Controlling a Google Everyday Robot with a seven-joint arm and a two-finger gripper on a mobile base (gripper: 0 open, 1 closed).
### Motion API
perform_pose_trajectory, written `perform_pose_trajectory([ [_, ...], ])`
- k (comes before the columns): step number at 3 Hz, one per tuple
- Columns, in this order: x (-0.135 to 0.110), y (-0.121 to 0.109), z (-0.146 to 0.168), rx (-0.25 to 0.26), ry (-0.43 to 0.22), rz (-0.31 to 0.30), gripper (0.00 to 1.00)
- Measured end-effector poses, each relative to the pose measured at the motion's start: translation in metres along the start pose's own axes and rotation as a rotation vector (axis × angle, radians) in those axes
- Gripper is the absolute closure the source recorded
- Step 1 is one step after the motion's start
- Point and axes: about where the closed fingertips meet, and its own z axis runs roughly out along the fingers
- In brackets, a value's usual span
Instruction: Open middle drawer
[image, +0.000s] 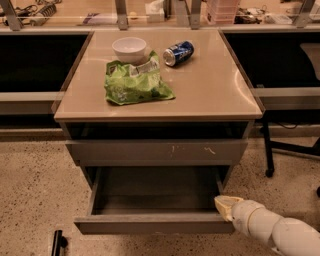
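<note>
The middle drawer (150, 224) stands pulled out toward the near side, low in the cabinet under the bench (220, 95). Its plain grey front is the nearest part and its shallow inside shows bare. Above it sits a larger grey front (125, 151) with pale scratch marks right of its middle, set flush with the cabinet. The end effector (225, 206) lies at the near right corner of the open drawer, just beside the right end of its front. Whether it touches, I cannot tell, but it is spread. Its white arm (280, 232) comes in from the lower right. On the bench a white bowl (129, 49) stands at the far side, touching a green bag (136, 84) just nearer, and a blue can (178, 53) lies on its side to the right of the bowl
</note>
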Motion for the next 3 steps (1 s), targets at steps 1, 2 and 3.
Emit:
perform_pose_trajectory([
  [1, 0.0, 0.0, 0.0, 0.0, 0.0, 0.0, 0.11],
  [2, 0.0, 0.0001, 0.0, 0.0, 0.0, 0.0, 0.0],
  [3, 0.0, 0.0001, 0.0, 0.0, 0.0, 0.0, 0.0],
])
